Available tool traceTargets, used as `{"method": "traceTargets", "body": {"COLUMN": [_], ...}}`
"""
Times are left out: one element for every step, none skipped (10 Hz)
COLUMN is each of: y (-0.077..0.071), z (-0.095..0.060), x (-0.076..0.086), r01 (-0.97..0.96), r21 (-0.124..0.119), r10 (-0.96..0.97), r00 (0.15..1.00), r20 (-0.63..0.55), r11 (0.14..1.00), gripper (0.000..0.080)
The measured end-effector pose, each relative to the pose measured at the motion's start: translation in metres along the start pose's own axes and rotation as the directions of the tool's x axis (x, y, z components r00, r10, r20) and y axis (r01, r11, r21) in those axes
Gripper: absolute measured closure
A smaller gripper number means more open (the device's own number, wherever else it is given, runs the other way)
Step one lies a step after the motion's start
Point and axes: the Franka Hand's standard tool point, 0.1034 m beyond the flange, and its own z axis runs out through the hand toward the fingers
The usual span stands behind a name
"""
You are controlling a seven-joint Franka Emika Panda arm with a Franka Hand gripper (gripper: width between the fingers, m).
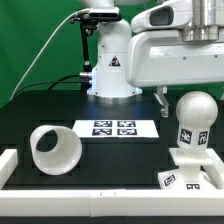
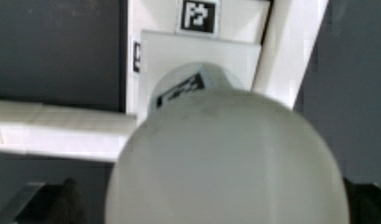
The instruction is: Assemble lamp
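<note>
The bulb (image 1: 193, 118) stands upright on the flat square base (image 1: 190, 172) at the exterior view's right; tags show on its stem and on the base. The shade (image 1: 55, 150) lies on its side at the exterior view's left, its opening facing forward. In the wrist view the bulb's ball head (image 2: 222, 150) fills the picture, with the base (image 2: 178, 50) beyond it. My gripper (image 2: 205, 208) is above the bulb, open, with dark fingertips (image 2: 45, 203) at either side of the ball. In the exterior view the hand is high at the right and a finger shows just left of the bulb's head.
The marker board (image 1: 113, 128) lies mid-table. The white robot pedestal (image 1: 110, 70) stands at the back. A white rail (image 1: 90, 205) runs along the front edge and up the exterior view's left side; it also shows in the wrist view (image 2: 54, 125).
</note>
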Motion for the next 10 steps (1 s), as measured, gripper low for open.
{"method": "traceTargets", "body": {"y": [-0.0006,-0.0002,-0.0002,-0.0001,-0.0003,-0.0005,-0.0002,0.0002,0.0003,0.0012], "z": [0.0006,0.0018,0.0028,0.0026,0.0026,0.0027,0.0029,0.0030,0.0032,0.0032], "x": [0.0014,0.0060,0.0047,0.0050,0.0051,0.0051,0.0055,0.0059,0.0069,0.0070], "r01": [-0.001,-0.013,-0.028,-0.027,-0.038,-0.123,-0.219,-0.330,-0.437,-0.565], "r21": [0.002,-0.003,-0.002,-0.002,-0.002,0.001,0.002,0.003,0.008,0.017], "r10": [0.001,0.013,0.028,0.027,0.038,0.123,0.219,0.330,0.437,0.565], "r00": [1.000,1.000,1.000,1.000,0.999,0.992,0.976,0.944,0.899,0.825], "r20": [0.029,-0.017,-0.012,-0.013,-0.014,-0.014,-0.018,-0.023,-0.033,-0.031], "r11": [1.000,1.000,1.000,1.000,0.999,0.992,0.976,0.944,0.900,0.825], "gripper": [0.0101,0.0101,0.0120,0.0120,0.0226,0.0226,0.0226,0.0226,0.0226,0.0226]}}
